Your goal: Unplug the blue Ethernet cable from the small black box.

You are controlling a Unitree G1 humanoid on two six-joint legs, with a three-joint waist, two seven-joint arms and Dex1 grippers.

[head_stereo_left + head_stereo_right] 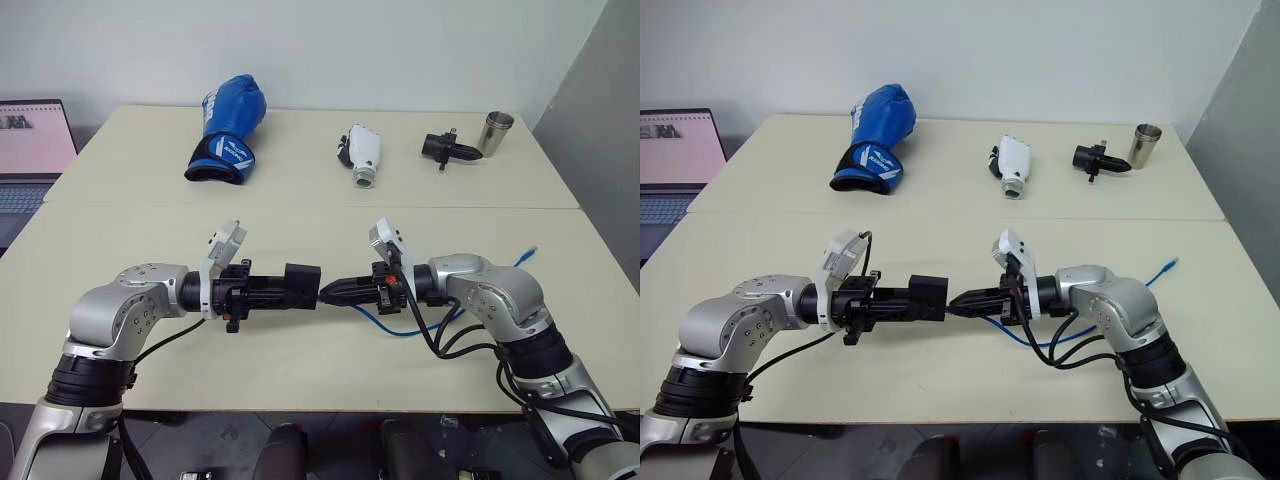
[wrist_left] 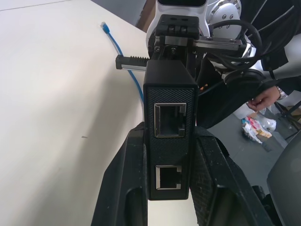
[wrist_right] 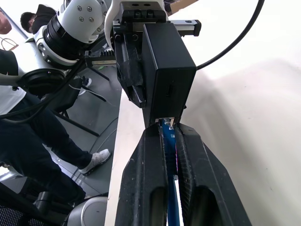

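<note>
**Matte-black box clamped in the left gripper, blue cord at its port**

Black plastic, squarish, the small black box (image 1: 302, 283) is held above the cream table (image 1: 300, 215) by the left gripper (image 2: 170, 155), whose two fingers press against its opposite sides. The left wrist view shows two ports stacked on one face of the box, both open to the camera. Just beside the box, on the side away from the left arm, the right gripper (image 3: 170, 136) points straight at it with its fingers pinched together on the blue Ethernet cable (image 3: 168, 141); the plug end sits right at the box's underside port in the right wrist view, and whether it is seated or just out cannot be told. From there the cord trails under the right arm and ends on the table well apart from the box, its clear plug (image 1: 530, 252) lying free. Far behind the box lie a blue boxing glove (image 1: 227, 128), a white gadget (image 1: 364, 154), a black pronged gadget (image 1: 446, 148) and a steel cup (image 1: 495, 132).
</note>
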